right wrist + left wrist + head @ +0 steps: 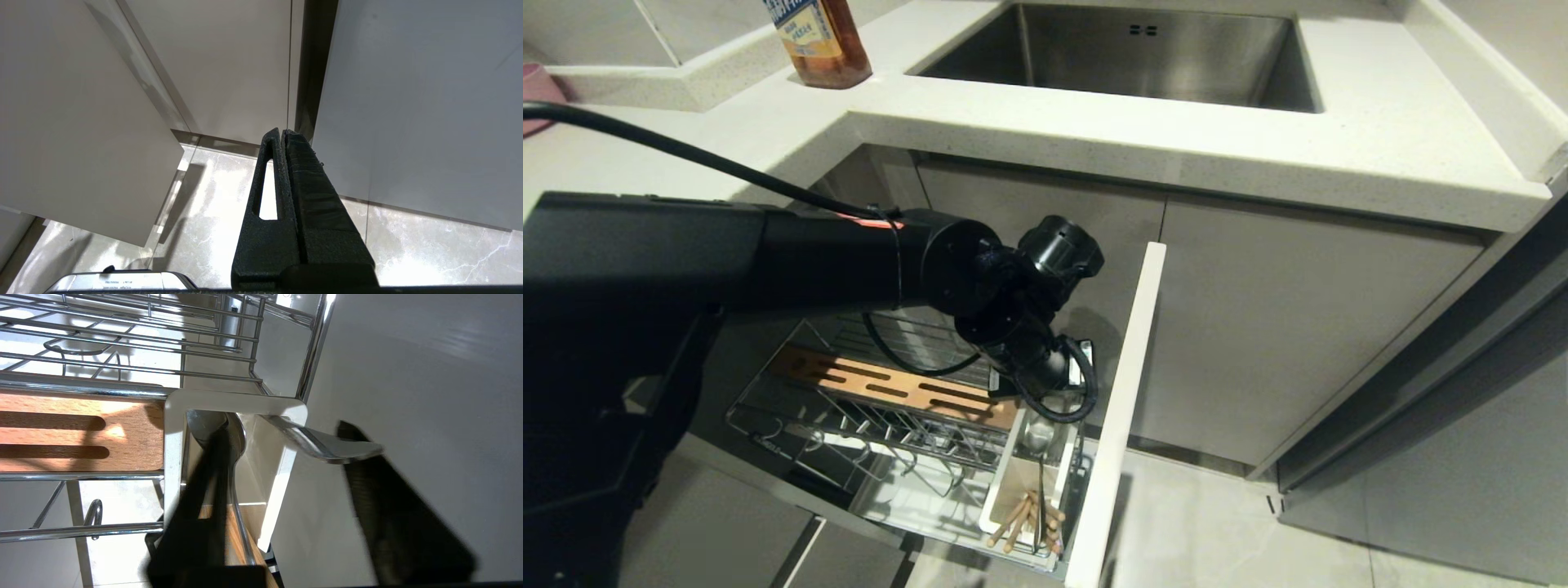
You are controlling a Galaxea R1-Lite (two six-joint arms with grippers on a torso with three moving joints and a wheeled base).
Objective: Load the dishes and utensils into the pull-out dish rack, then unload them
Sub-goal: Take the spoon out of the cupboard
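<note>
The pull-out dish rack [792,408] stands drawn out below the counter, with its pale front [1123,408] on the right. Its white utensil holder [1001,490] holds the wooden chopsticks [1025,518] and a shiny spoon [1037,433], bowl up. My left gripper [282,428] hangs over the holder's [237,402] back end, open. One finger [204,506] reaches inside, in front of the spoon [200,422]. The other finger [392,510] is outside, touching a flat metal handle [331,447] that sticks out over the rim. No dishes are in view. My right gripper [282,132] is shut and empty.
A slotted wooden strip [890,388] and upright wire prongs [882,429] fill the rack's left part. Above are the white counter [1258,155], a steel sink [1143,49] and an amber bottle [821,41]. The right gripper hangs above a marble floor [429,253] beside grey cabinet fronts.
</note>
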